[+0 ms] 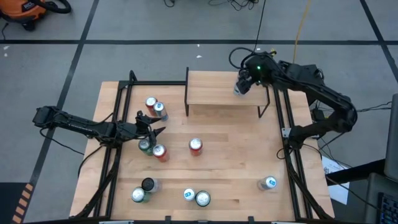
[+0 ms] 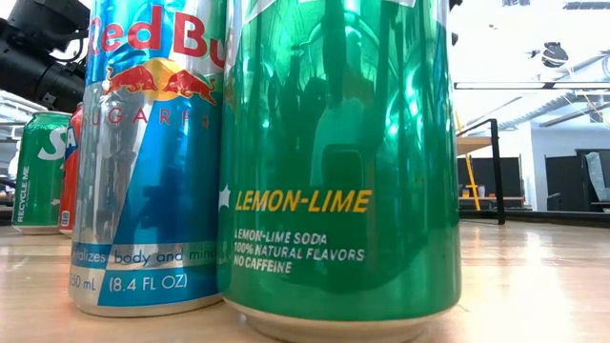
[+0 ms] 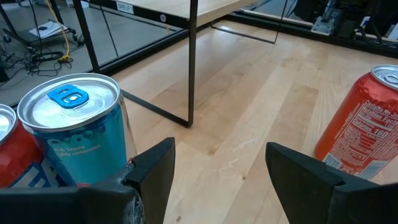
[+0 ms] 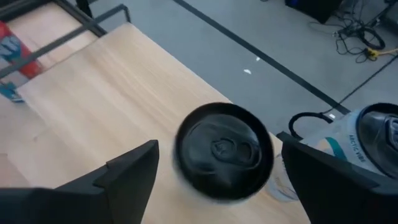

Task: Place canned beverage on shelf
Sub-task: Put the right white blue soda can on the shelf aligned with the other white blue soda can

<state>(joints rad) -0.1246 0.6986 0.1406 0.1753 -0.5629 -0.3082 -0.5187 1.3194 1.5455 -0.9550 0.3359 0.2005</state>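
Observation:
A black-topped can stands upright on the shelf, somewhat right of its middle. My right gripper hovers over it, open, one finger on either side with a gap showing to each. In the high view the right gripper covers most of that can. My left gripper is open near the table's left side with bare tabletop between its fingers. A teal can with a blue tab stands just outside one finger and a red can outside the other.
A white can with a black top shows beside the black-topped one, its base partly in view. Several cans stand about the table, among them a red one mid-table and a blue-topped one at the right. Two cans fill the low view.

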